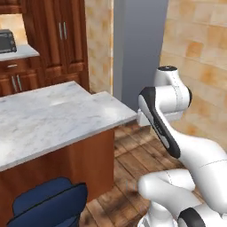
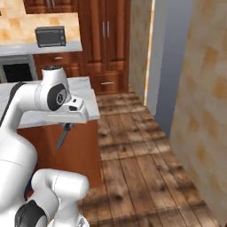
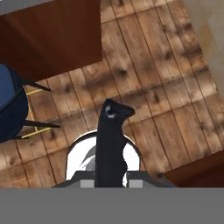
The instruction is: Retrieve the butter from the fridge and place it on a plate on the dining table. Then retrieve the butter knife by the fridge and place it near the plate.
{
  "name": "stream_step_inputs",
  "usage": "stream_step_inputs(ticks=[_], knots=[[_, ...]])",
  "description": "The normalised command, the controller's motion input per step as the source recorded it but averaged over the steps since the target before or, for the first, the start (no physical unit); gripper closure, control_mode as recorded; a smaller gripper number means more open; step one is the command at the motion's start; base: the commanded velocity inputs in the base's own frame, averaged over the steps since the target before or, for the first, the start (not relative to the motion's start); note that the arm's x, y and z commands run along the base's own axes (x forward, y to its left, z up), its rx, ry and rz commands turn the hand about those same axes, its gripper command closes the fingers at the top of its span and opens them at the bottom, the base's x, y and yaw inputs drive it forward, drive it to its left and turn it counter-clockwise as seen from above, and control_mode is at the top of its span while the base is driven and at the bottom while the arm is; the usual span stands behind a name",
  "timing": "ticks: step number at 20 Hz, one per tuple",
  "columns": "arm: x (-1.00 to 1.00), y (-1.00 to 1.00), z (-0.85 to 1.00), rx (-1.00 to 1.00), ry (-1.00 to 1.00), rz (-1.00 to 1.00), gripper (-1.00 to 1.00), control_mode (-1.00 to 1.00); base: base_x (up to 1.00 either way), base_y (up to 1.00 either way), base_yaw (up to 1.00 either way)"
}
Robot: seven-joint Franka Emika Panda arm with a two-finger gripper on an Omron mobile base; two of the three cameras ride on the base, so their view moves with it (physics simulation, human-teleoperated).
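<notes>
One butter knife (image 3: 110,144) is pinched in your end effector (image 3: 109,177), hanging blade-down over the wooden floor (image 3: 166,87), just beside the right end of the marble counter (image 1: 53,115), near a blue chair (image 1: 48,205).

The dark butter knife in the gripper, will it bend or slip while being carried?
The butter knife looks stiff: it hangs at a slant from the gripper. Slim and small, it is probably light. Its smooth dark surface might slip or swing, since the grip is at one end.
</notes>
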Motion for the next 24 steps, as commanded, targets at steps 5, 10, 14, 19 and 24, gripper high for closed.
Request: stream_step_inputs(ticks=[5,10,14,19,24], knots=[[0.00,0.00,0.00,0.00,0.00,0.00,1.00,1.00,-0.16,0.06,-0.70],[0.00,0.00,0.00,0.00,0.00,0.00,1.00,1.00,-0.42,0.04,-0.60],[0.00,0.00,0.00,0.00,0.00,0.00,1.00,1.00,-0.89,0.08,-0.59],[0.00,0.00,0.00,0.00,0.00,0.00,1.00,1.00,-0.73,0.17,-0.43],[0.00,0.00,0.00,0.00,0.00,0.00,1.00,1.00,-0.85,0.22,-0.30]])
